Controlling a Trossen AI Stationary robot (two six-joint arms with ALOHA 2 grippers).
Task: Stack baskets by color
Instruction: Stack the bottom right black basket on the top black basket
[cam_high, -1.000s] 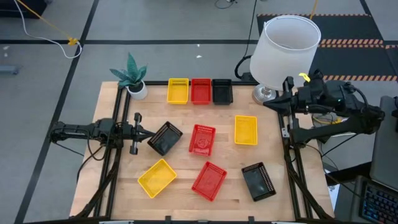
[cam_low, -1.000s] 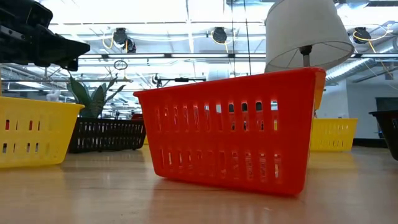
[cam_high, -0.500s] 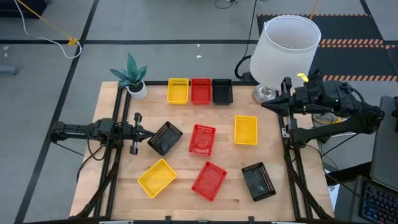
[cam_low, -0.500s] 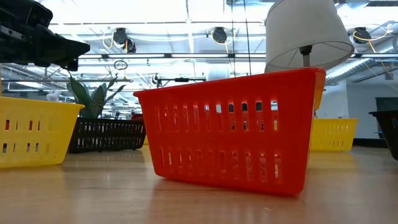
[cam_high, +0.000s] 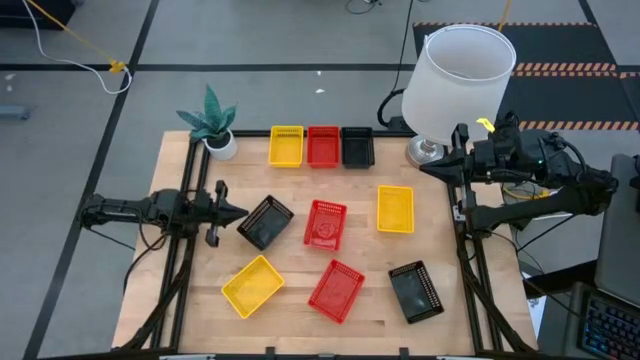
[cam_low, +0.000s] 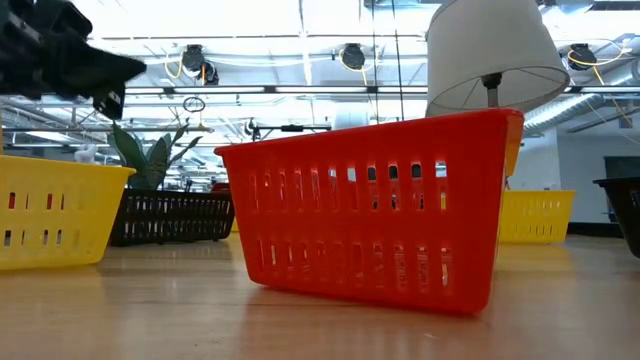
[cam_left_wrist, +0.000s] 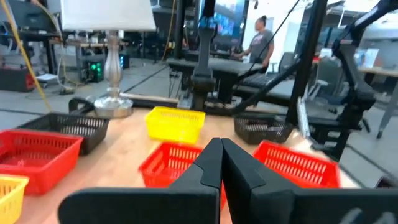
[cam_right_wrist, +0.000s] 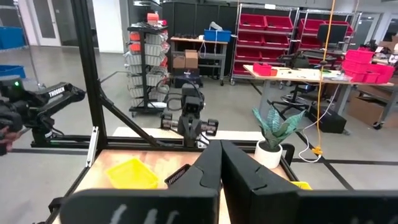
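far edge of table (cam_high: 300, 230), in a row, touching: yellow basket (cam_high: 286, 146), red basket (cam_high: 323, 146), black basket (cam_high: 357, 147).
middle of table: black basket, tilted (cam_high: 266, 221); red basket (cam_high: 325, 223); yellow basket (cam_high: 395, 209), nearer the right edge.
near edge: yellow basket, angled (cam_high: 252, 285); red basket, angled (cam_high: 336, 290); black basket (cam_high: 415, 291), toward the near right corner.
none stacked (all nine single).
left gripper (cam_high: 236, 212): above left edge, fingers pressed together, empty, tip just beside the tilted black basket.
right gripper (cam_high: 428, 166): over right edge, fingers together, empty.
far left corner: plant pot (cam_high: 221, 144).
far right corner: lamp with white shade (cam_high: 457, 70).
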